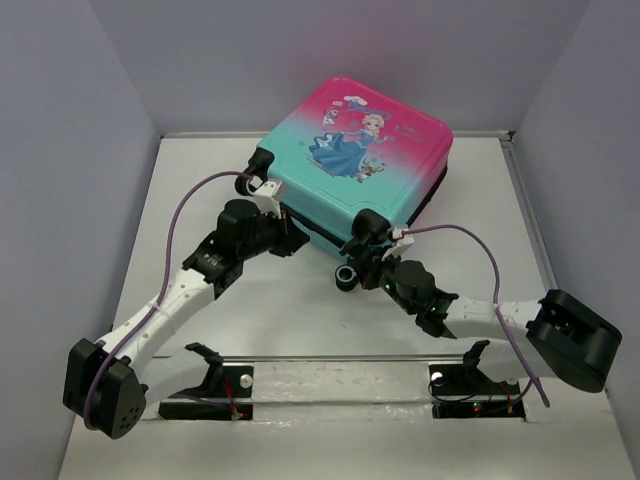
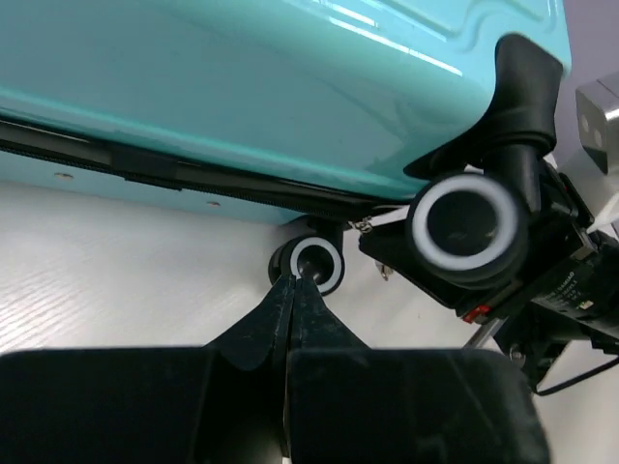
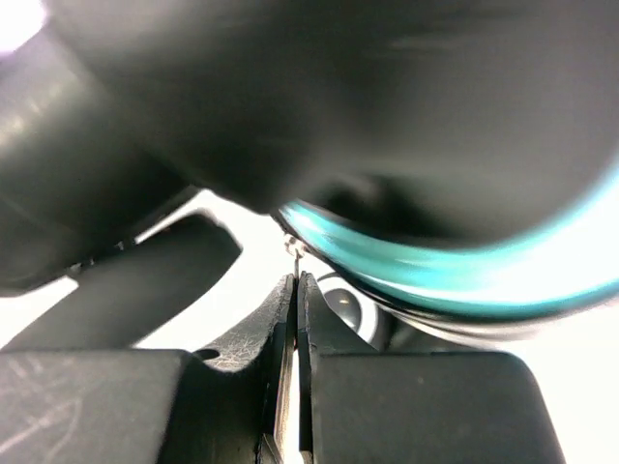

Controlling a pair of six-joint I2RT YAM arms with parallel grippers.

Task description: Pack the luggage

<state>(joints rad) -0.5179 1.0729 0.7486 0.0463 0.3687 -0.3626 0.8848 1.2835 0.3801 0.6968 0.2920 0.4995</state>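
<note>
The luggage [image 1: 350, 150] lies flat and closed at the back of the table, princess picture up, its wheel end towards me. My left gripper [image 1: 295, 240] is shut and empty at the near left side of the case. In the left wrist view its tips [image 2: 293, 282] point at a lower wheel [image 2: 314, 263] beneath the teal shell [image 2: 242, 87]. My right gripper [image 1: 368, 258] is at the near corner by the wheels. In the right wrist view it [image 3: 296, 280] is shut on a thin metal zipper pull [image 3: 297, 253] just under the teal edge [image 3: 435, 275].
A black wheel [image 1: 347, 277] rests on the table by my right gripper; another [image 1: 262, 160] sticks out at the case's left corner. Purple cables [image 1: 180, 215] loop beside both arms. Grey walls close in the table on three sides. The arm mounts [image 1: 210, 385] sit at the near edge.
</note>
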